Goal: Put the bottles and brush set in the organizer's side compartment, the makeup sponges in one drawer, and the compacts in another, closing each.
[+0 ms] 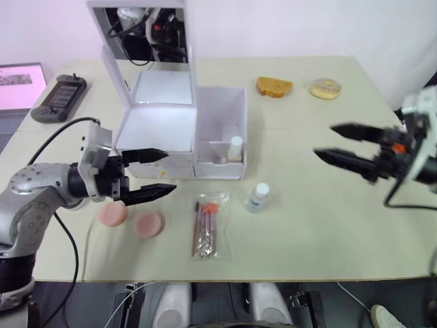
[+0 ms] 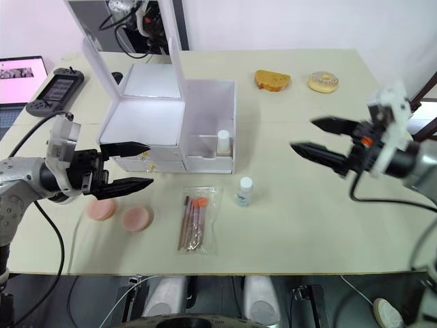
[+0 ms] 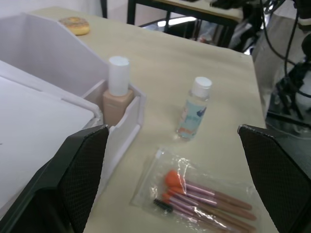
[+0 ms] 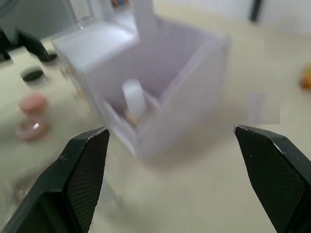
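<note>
The white organizer (image 1: 164, 126) stands at the table's left middle with its mirror lid up. Its side compartment (image 1: 222, 116) holds one plain bottle (image 1: 235, 147). The blue-labelled bottle (image 1: 259, 197) stands on the table in front of it. The bagged brush set (image 1: 205, 225) lies near the front edge, with two pink sponges (image 1: 113, 214) (image 1: 149, 224) to its left. A dark round compact (image 2: 117, 77) peeks out by the organizer's far left side. My left gripper (image 1: 158, 174) is open and empty, level with the drawer fronts (image 2: 147, 162). My right gripper (image 1: 326, 142) hovers open to the right, holding nothing.
A piece of toast (image 1: 274, 87) and a donut (image 1: 325, 89) lie at the back right. A game controller (image 1: 59, 98) and a laptop (image 1: 17, 83) sit at the far left. A black cable (image 1: 65, 126) runs over my left arm.
</note>
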